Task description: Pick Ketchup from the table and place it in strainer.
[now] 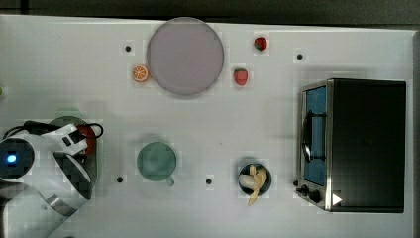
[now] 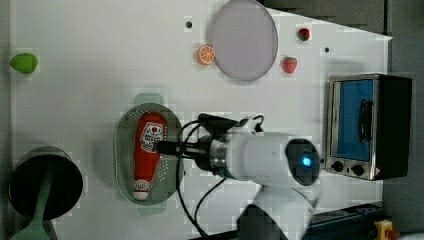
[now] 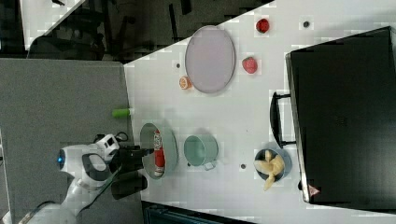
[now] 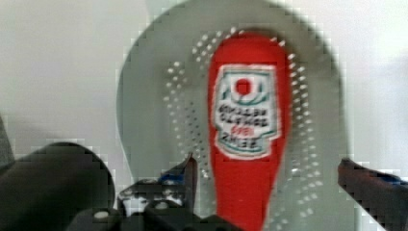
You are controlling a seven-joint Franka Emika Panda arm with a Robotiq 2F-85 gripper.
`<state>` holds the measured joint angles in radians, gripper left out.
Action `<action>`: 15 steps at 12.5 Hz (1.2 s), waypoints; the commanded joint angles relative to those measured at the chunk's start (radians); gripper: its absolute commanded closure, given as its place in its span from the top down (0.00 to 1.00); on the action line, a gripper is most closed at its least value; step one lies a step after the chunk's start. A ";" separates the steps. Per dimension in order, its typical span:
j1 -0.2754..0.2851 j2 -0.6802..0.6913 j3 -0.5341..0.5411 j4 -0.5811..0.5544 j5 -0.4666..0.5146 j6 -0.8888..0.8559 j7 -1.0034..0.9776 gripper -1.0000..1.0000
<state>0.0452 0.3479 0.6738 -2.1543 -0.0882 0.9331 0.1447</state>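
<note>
- Low left of the left view: Ketchup (image 2: pixel 147 154) lying lengthwise inside the strainer (image 2: pixel 123 150), cap toward the frame's bottom, label facing up.
- Just right of it, gripper (image 2: pixel 165 148) over the strainer's rim; in the wrist view jaws spread wide either side of the bottle, gripping nothing.
- Lower left corner of the left view: dark pot (image 2: pixel 45 182) with a pale green ladle (image 2: pixel 39 210); upper left, a green fruit (image 2: pixel 24 62) on the counter (image 2: pixel 100 60).
- Top view: strainer mostly hidden under the arm, just a sliver of red visible; green cup (image 1: pixel 156 161) just right, bowl with a banana (image 1: pixel 254 179) farther right, toaster oven (image 1: pixel 354 145) at the right edge.
- Upper centre of the top view: round plate (image 1: pixel 185 55), orange slice (image 1: pixel 140 73), two strawberries (image 1: pixel 240 76).
</note>
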 commanded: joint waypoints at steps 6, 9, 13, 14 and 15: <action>-0.226 -0.350 -0.069 0.182 0.127 -0.484 0.044 1.00; -0.261 -0.416 -0.175 0.264 0.151 -0.619 0.000 1.00; -0.269 -0.443 -0.327 0.383 0.151 -0.844 -0.053 1.00; -0.270 -0.440 -0.366 0.414 0.151 -0.868 -0.077 1.00; -0.270 -0.435 -0.403 0.440 0.149 -0.876 -0.112 1.00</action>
<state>-0.2305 -0.0790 0.2720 -1.7441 0.0502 0.0715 0.1146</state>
